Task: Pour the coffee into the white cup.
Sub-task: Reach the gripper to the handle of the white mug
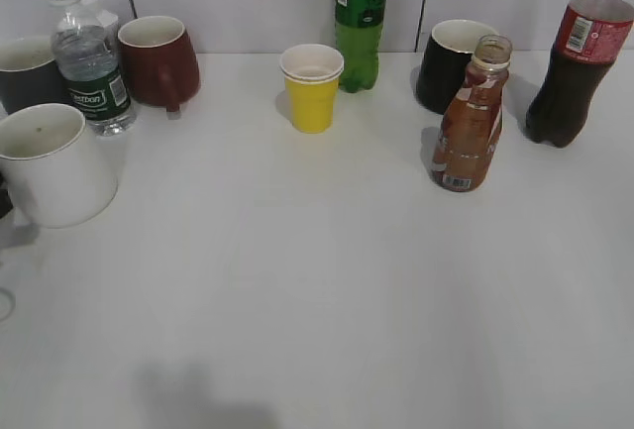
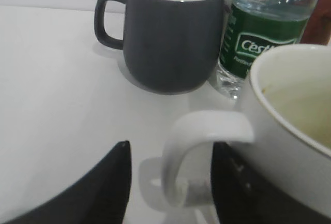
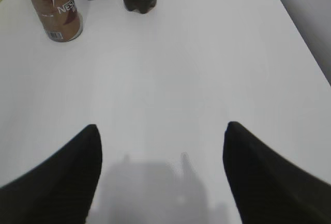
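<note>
Left wrist view showing the left gripper (image 2: 168, 182) part open, straddling the handle (image 2: 194, 146) of the white cup (image 2: 289, 131) without yet pinching it; probably best closing squarely on that loop before lifting. Right wrist view showing the right gripper (image 3: 163, 169) gaping, holding nothing, hanging over bare table (image 3: 207, 69), with the coffee bottle (image 3: 54, 9) well off at eleven o'clock, needing a level, mid-body grasp.

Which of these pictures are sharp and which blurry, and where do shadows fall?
Exterior view: sharp, soft shadows beside the coffee. Left wrist view: the white cup is close and blurred, the gripper fingers dark. Right wrist view: sharp table, a grey shadow between the gripper fingers.
</note>
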`<action>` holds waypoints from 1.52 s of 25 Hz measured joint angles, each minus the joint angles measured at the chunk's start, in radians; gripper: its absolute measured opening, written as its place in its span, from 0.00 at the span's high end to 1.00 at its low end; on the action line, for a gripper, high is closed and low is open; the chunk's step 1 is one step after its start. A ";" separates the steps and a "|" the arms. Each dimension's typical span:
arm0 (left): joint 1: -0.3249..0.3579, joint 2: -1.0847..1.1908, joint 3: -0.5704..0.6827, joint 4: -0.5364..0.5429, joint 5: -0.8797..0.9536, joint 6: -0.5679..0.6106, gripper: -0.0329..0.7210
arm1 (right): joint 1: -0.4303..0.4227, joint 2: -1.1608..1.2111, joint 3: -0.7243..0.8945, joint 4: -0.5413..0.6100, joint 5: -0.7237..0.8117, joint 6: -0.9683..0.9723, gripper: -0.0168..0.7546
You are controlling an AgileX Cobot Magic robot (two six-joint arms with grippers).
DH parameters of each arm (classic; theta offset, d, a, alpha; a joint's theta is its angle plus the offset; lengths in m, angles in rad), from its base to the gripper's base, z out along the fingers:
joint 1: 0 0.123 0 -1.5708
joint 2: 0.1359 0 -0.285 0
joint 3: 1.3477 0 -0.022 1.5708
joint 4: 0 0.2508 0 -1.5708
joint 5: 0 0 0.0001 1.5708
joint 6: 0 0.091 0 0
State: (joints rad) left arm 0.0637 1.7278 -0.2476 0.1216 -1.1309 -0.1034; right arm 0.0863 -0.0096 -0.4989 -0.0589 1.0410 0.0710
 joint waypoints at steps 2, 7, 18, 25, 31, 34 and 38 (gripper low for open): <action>0.008 0.000 -0.007 0.003 0.007 0.000 0.44 | 0.000 0.000 0.000 0.000 0.000 0.000 0.24; 0.059 0.001 -0.013 0.046 0.013 -0.006 0.45 | 0.000 0.000 0.000 0.000 0.000 0.000 0.24; 0.104 0.035 -0.080 0.226 0.080 -0.074 0.47 | 0.000 0.000 0.000 0.000 0.000 0.000 0.24; 0.106 0.039 -0.127 0.255 0.118 -0.076 0.48 | 0.000 0.000 0.000 0.000 0.000 0.000 0.24; 0.106 0.056 -0.190 0.261 0.162 -0.077 0.60 | 0.000 0.000 0.000 0.000 0.000 0.000 0.24; 0.106 0.076 -0.200 0.265 0.154 -0.077 0.78 | 0.000 0.000 0.000 0.000 0.000 0.000 0.24; 0.106 0.100 -0.201 0.285 0.107 -0.075 0.88 | 0.000 0.000 0.000 0.000 0.000 0.000 0.24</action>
State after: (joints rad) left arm 0.1702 1.8279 -0.4488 0.4067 -1.0234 -0.1779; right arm 0.0863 -0.0096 -0.4989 -0.0589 1.0410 0.0710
